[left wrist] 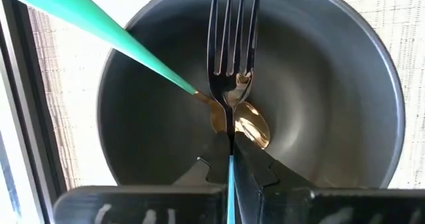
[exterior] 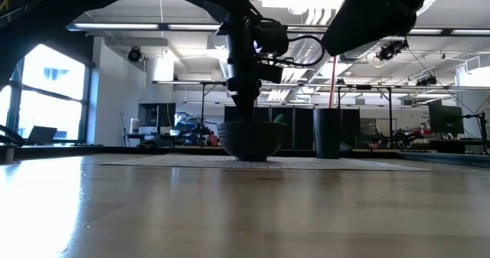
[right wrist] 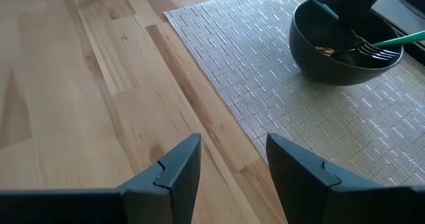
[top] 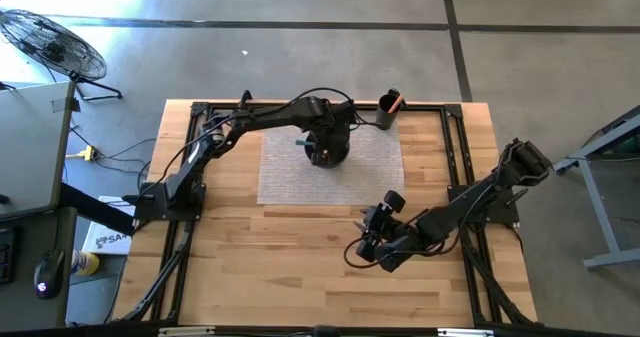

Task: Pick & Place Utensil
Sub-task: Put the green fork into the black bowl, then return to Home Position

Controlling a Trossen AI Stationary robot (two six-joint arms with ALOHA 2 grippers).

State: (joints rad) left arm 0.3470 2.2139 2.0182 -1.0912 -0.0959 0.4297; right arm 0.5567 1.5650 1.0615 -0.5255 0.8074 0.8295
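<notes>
A dark grey bowl (top: 327, 153) stands on the woven mat (top: 290, 182) at the far middle of the table. In it lies a gold spoon (left wrist: 242, 121) whose teal handle (left wrist: 99, 21) leans on the bowl's rim. My left gripper (left wrist: 230, 167) reaches into the bowl from above and is shut on a dark fork (left wrist: 231, 44) with a teal handle. My right gripper (right wrist: 232, 161) is open and empty over the bare wood near the mat's near right corner (top: 372, 239). A dark cup (top: 387, 109) holding a red utensil stands at the mat's far right. My left gripper pinches the fork between its two fingers where the metal neck (left wrist: 230, 144) meets the teal handle. The fingers come from above and lie along the fork. The tines point away from the fingers, inside the bowl over the spoon; I cannot tell whether they touch it.
The black frame rails (top: 455, 157) run along the table's sides and far edge. Bare wood (top: 280, 267) lies in front of the mat. In the low view the cup (exterior: 327, 133) stands just right of the bowl (exterior: 253, 139).
</notes>
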